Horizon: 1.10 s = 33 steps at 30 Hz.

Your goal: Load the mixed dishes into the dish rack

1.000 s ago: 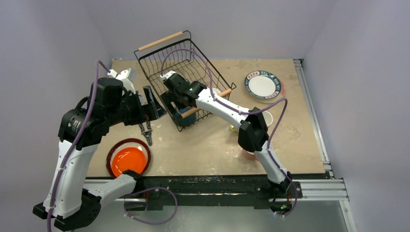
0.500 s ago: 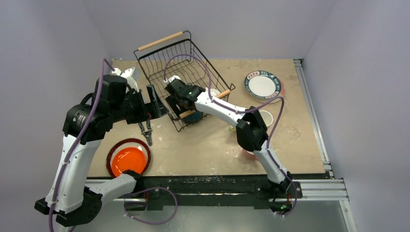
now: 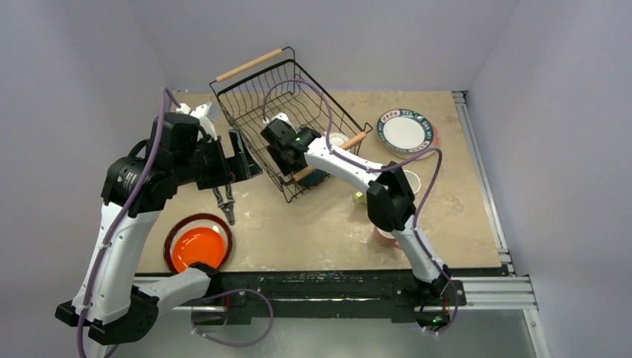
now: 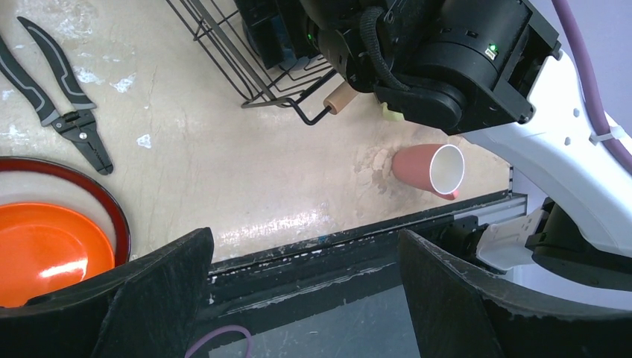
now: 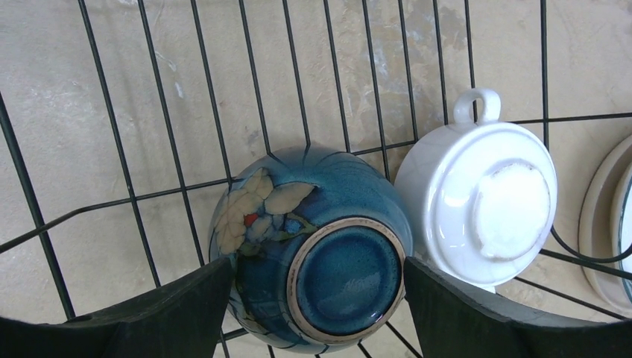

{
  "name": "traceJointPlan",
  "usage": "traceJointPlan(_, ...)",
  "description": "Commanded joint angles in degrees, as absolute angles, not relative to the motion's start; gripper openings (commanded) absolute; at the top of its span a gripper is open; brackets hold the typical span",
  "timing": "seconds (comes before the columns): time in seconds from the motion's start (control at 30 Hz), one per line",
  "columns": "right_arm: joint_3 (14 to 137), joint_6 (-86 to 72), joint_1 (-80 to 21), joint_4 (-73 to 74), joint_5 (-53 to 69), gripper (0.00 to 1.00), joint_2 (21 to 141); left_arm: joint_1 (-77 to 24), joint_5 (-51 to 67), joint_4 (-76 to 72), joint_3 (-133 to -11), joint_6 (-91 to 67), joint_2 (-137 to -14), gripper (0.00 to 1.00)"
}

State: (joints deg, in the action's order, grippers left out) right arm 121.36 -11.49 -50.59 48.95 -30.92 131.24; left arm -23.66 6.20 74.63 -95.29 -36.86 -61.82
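We judged the tilted dish rack (image 3: pixel 287 119), near the table's far-left corner, might tip and spill the teal bowl (image 5: pixel 313 261) between our right gripper's (image 5: pixel 317 313) spread jaws, while our left gripper (image 4: pixel 302 298) hung spread and empty.

The rack (image 3: pixel 287 112) is thin black wire, smooth with a faint sheen, and its handles (image 3: pixel 250 65) are pale bare wood. The teal bowl (image 5: pixel 313 280) is glossy glazed ceramic with an unglazed-looking foot ring. The white cup (image 5: pixel 481 205) beside it is smooth, shiny ceramic. The orange plate (image 4: pixel 37 250) is bright gloss; the pink mug (image 4: pixel 426 170) looks matt outside. The counter (image 4: pixel 223 171) is matt, scuffed and blotchy. The pliers (image 4: pixel 56 97) have dull black grips.
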Motion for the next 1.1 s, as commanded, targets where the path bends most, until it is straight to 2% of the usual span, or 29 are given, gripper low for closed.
traceJointPlan(0.0,121.3,-11.4,-49.3,48.7,-27.2,0.85,127.4,-23.2,6.8,72.9,-96.1,-36.5,-62.1,0.93)
traceJointPlan(0.17,124.1,-12.8,-49.3,45.8,-19.5,0.92,124.6,-23.0,6.5,72.9,-96.9,-36.5,-62.8,0.93)
traceJointPlan(0.3,128.0,-13.4,-49.2,48.0,-18.5,0.94,123.6,-23.0,6.7,72.5,-97.1,-37.0,-63.3,0.93)
traceJointPlan(0.47,125.0,-15.1,-47.1,47.2,-16.3,0.95,116.5,-23.0,8.1,70.8,-95.9,-38.7,-63.4,0.93)
traceJointPlan(0.67,108.1,-19.3,-41.7,42.3,-12.1,0.96,99.8,-23.0,14.2,63.7,-88.5,-45.2,-61.8,0.92)
traceJointPlan(0.8,95.9,-20.9,-39.8,41.8,-15.6,0.97,86.1,-24.0,20.0,52.9,-78.2,-53.5,-59.3,0.91)
traceJointPlan(0.93,82.6,-23.5,-37.2,41.6,-20.7,0.98,73.1,-30.3,18.1,45.0,-72.9,-57.1,-59.5,0.91)
traceJointPlan(1.07,75.7,-26.8,-28.5,46.7,-18.3,0.98,65.2,-37.3,17.9,43.0,-75.2,-58.9,-64.2,0.89)
